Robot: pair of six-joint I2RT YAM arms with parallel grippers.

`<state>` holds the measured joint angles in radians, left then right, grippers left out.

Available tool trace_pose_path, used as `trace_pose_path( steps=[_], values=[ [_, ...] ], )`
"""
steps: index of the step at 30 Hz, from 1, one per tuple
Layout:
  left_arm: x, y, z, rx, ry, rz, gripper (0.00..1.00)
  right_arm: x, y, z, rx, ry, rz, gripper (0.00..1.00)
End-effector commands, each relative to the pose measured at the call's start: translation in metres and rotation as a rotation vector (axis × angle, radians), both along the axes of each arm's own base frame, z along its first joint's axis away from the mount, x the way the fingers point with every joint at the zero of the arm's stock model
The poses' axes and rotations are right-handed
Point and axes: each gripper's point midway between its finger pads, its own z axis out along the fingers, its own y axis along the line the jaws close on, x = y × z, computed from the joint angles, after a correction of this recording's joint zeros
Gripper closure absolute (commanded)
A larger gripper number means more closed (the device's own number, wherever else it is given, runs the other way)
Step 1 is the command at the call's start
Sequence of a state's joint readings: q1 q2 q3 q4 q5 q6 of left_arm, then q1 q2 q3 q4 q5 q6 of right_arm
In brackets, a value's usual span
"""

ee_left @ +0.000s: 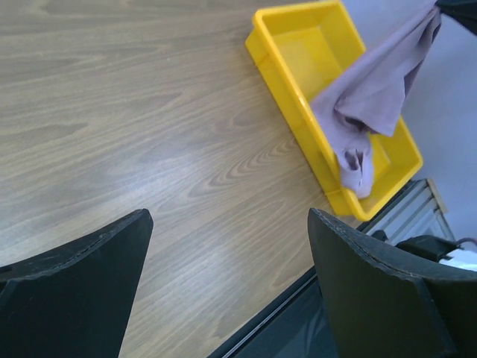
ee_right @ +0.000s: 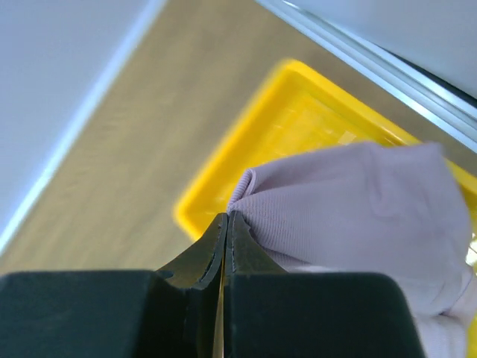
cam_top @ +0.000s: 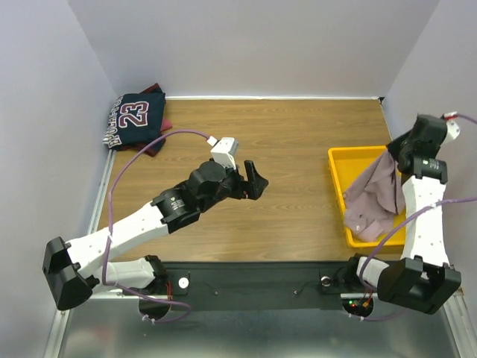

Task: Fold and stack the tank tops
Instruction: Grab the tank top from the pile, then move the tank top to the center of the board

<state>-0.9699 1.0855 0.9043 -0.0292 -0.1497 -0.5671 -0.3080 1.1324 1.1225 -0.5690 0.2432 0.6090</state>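
Note:
The dusty pink tank top (cam_top: 371, 195) hangs from my right gripper (cam_top: 390, 154), lifted over the yellow tray with its lower part drooping into the tray. In the right wrist view the right gripper (ee_right: 226, 217) is shut on an edge of the pink tank top (ee_right: 350, 212). The navy "23" tank top (cam_top: 136, 118) lies folded at the far left corner, on top of the maroon tank top (cam_top: 154, 146), which only peeks out. My left gripper (cam_top: 254, 179) is open and empty above the middle of the table; it shows in the left wrist view (ee_left: 229, 218).
The yellow tray (cam_top: 337, 173) stands at the right side of the wooden table; it also shows in the left wrist view (ee_left: 287, 93) and the right wrist view (ee_right: 246, 142). White walls close in the left, back and right. A black rail runs along the near edge.

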Motion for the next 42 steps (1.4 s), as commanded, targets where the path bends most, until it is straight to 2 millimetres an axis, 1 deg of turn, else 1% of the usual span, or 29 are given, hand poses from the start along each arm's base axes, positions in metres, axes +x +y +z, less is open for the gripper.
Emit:
trace_pose_path(
  steps=[1, 2, 4, 5, 8, 11, 13, 14, 15, 16, 19, 20, 21, 22, 23, 24, 25, 26, 28, 29, 31, 32, 34, 35, 36, 37, 39, 40, 42],
  values=[
    [0.007, 0.011, 0.055, -0.094, -0.077, 0.05, 0.03, 0.017, 0.029, 0.088, -0.019, -0.206, 0.206, 1.0],
    [0.009, 0.015, 0.062, -0.096, -0.084, 0.066, 0.03, 0.021, 0.033, 0.12, -0.042, -0.267, 0.234, 1.0],
    [0.011, 0.02, 0.071, -0.1, -0.098, 0.086, 0.03, 0.024, 0.045, 0.155, -0.063, -0.338, 0.314, 1.0],
    [0.014, 0.026, 0.079, -0.103, -0.11, 0.111, 0.04, 0.022, 0.052, 0.191, -0.085, -0.411, 0.352, 1.0],
    [0.019, 0.037, 0.096, -0.127, -0.136, 0.155, 0.04, 0.021, 0.066, 0.233, -0.088, -0.503, 0.417, 1.0],
    [0.023, 0.052, 0.112, -0.157, -0.158, 0.209, 0.04, 0.015, 0.089, 0.298, -0.084, -0.651, 0.518, 1.0],
    [0.024, 0.064, 0.121, -0.182, -0.172, 0.244, 0.04, 0.02, 0.104, 0.313, -0.046, -0.689, 0.606, 1.0],
    [0.025, 0.071, 0.126, -0.196, -0.182, 0.27, 0.04, 0.014, 0.118, 0.332, -0.034, -0.746, 0.67, 1.0],
    [0.026, 0.075, 0.129, -0.207, -0.186, 0.287, 0.04, 0.017, 0.124, 0.332, -0.016, -0.751, 0.697, 1.0],
    [0.026, 0.079, 0.133, -0.217, -0.189, 0.298, 0.04, 0.015, 0.131, 0.342, -0.015, -0.776, 0.724, 0.99],
    [0.029, 0.093, 0.143, -0.246, -0.204, 0.346, 0.04, 0.023, 0.163, 0.349, 0.008, -0.801, 0.803, 1.0],
    [0.031, 0.098, 0.145, -0.25, -0.21, 0.363, 0.04, 0.021, 0.196, 0.35, 0.034, -0.805, 0.879, 1.0],
    [0.031, 0.103, 0.148, -0.26, -0.214, 0.379, 0.04, 0.035, 0.204, 0.342, 0.021, -0.783, 0.872, 1.0],
    [0.031, 0.106, 0.149, -0.262, -0.218, 0.392, 0.04, 0.029, 0.255, 0.334, 0.065, -0.763, 0.988, 1.0],
    [0.032, 0.112, 0.149, -0.263, -0.218, 0.41, 0.04, 0.041, 0.276, 0.318, 0.047, -0.717, 1.018, 1.0],
    [0.032, 0.116, 0.15, -0.264, -0.219, 0.425, 0.04, 0.043, 0.295, 0.306, 0.045, -0.686, 1.038, 1.0],
    [0.032, 0.119, 0.149, -0.268, -0.212, 0.442, 0.04, 0.051, 0.306, 0.292, 0.031, -0.653, 1.012, 0.99],
    [0.033, 0.126, 0.148, -0.268, -0.211, 0.472, 0.04, 0.045, 0.344, 0.265, 0.045, -0.59, 1.083, 1.0],
    [0.033, 0.138, 0.139, -0.269, -0.192, 0.522, 0.04, 0.049, 0.371, 0.231, 0.011, -0.516, 1.09, 1.0],
    [0.034, 0.15, 0.136, -0.278, -0.183, 0.571, 0.03, 0.042, 0.401, 0.195, -0.004, -0.436, 1.136, 0.99],
    [0.035, 0.161, 0.13, -0.281, -0.172, 0.616, 0.02, 0.031, 0.423, 0.157, -0.024, -0.357, 1.164, 1.0],
    [0.034, 0.167, 0.122, -0.275, -0.162, 0.639, 0.02, 0.017, 0.439, 0.117, -0.028, -0.278, 1.198, 1.0],
    [0.035, 0.173, 0.114, -0.277, -0.15, 0.659, 0.02, 0.002, 0.445, 0.07, -0.024, -0.2, 1.217, 1.0],
    [0.036, 0.172, 0.102, -0.259, -0.135, 0.656, 0.01, -0.01, 0.447, 0.069, 0.0, -0.231, 1.233, 1.0],
    [0.037, 0.169, 0.098, -0.262, -0.136, 0.639, 0.01, -0.019, 0.447, 0.045, 0.027, -0.191, 1.235, 1.0],
    [0.041, 0.159, 0.081, -0.238, -0.109, 0.605, 0.01, -0.037, 0.443, 0.011, 0.052, -0.141, 1.24, 0.98],
    [0.042, 0.148, 0.066, -0.222, -0.082, 0.562, 0.01, -0.056, 0.439, -0.028, 0.058, -0.071, 1.258, 0.95],
    [0.048, 0.14, 0.048, -0.18, -0.049, 0.541, 0.01, -0.07, 0.433, -0.062, 0.068, 0.005, 1.249, 0.93],
    [0.052, 0.124, 0.022, -0.139, 0.001, 0.483, 0.02, -0.098, 0.441, -0.084, 0.07, 0.053, 1.281, 0.83]
  ],
)
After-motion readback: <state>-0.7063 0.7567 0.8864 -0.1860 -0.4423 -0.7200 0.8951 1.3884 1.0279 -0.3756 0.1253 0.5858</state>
